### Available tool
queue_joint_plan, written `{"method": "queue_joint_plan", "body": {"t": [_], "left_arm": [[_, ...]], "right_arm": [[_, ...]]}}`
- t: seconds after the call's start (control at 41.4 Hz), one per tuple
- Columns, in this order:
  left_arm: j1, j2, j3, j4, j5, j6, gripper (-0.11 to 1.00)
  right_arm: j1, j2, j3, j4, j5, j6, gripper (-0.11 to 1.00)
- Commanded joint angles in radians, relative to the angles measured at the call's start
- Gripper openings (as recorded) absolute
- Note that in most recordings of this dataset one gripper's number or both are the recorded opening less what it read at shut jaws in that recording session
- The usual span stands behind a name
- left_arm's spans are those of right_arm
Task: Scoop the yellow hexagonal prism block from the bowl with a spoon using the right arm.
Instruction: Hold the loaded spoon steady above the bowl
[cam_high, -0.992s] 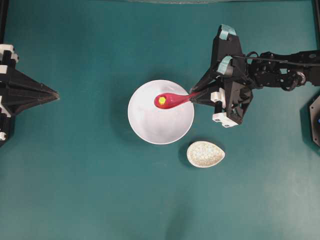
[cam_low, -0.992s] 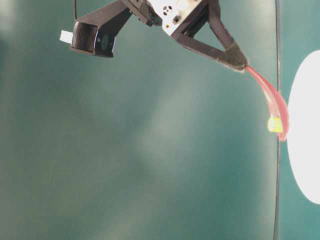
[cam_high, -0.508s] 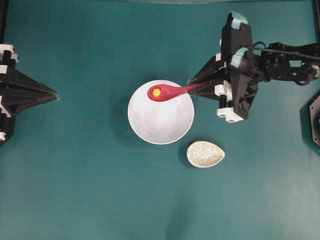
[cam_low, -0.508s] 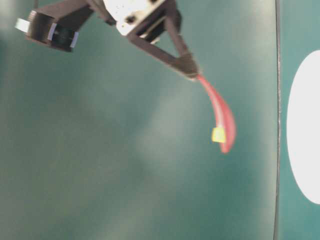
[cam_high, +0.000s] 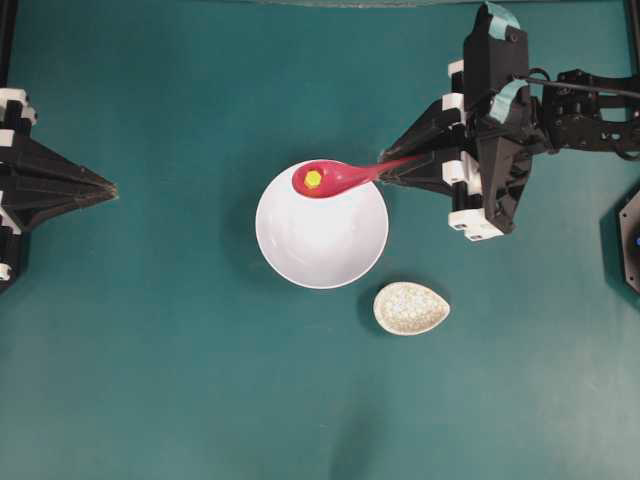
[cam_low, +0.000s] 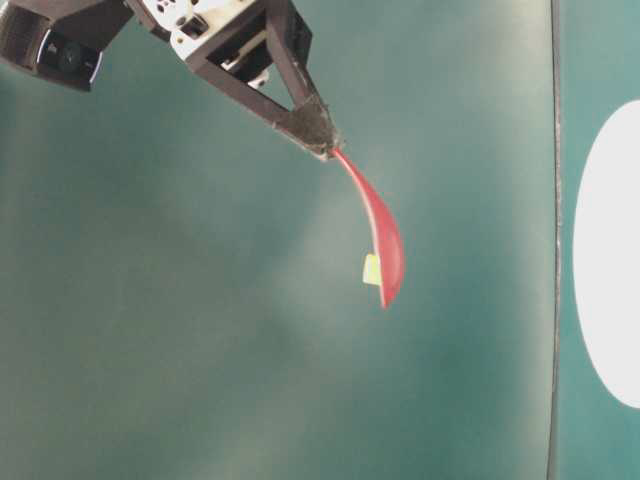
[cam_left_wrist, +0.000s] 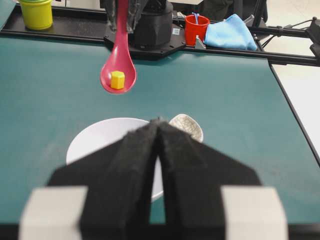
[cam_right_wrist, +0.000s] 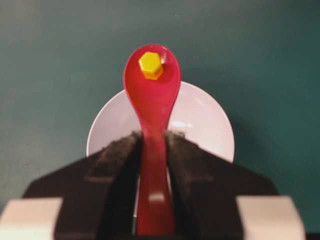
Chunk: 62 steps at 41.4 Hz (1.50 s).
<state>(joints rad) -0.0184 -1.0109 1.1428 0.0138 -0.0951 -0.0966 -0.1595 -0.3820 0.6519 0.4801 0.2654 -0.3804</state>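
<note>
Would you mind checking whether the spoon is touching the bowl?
Apart: the left wrist view shows the spoon hanging clear above the bowl, with green table between.

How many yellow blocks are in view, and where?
1. The yellow block sits in the scoop of the red spoon, lifted above the white bowl. None shows in the bowl; nothing seems hidden.

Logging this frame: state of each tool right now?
Left tool: shut, holding nothing.
Right tool: shut on the spoon, yellow block in its scoop.
</note>
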Motion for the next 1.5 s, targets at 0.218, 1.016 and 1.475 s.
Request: {"method": "queue_joint_plan", "body": {"t": [0.218,1.016,1.475], "left_arm": [[0.003,0.002,-0.031,0.003,-0.011,-0.002,0.01],[0.003,0.002,-0.032,0.003,-0.011,-0.002,0.01],[0.003,0.000,-0.032,0.003,-0.011,0.002,0.01]], "right_arm": [[-0.003,-0.021,-0.026,-0.003,-0.005,-0.002,0.23],[-0.002,-0.021,-0.026,-0.006,-0.003,-0.002,0.23],[-0.003,-0.021,-0.026,-0.037,-0.003,-0.002,0.23]]}}
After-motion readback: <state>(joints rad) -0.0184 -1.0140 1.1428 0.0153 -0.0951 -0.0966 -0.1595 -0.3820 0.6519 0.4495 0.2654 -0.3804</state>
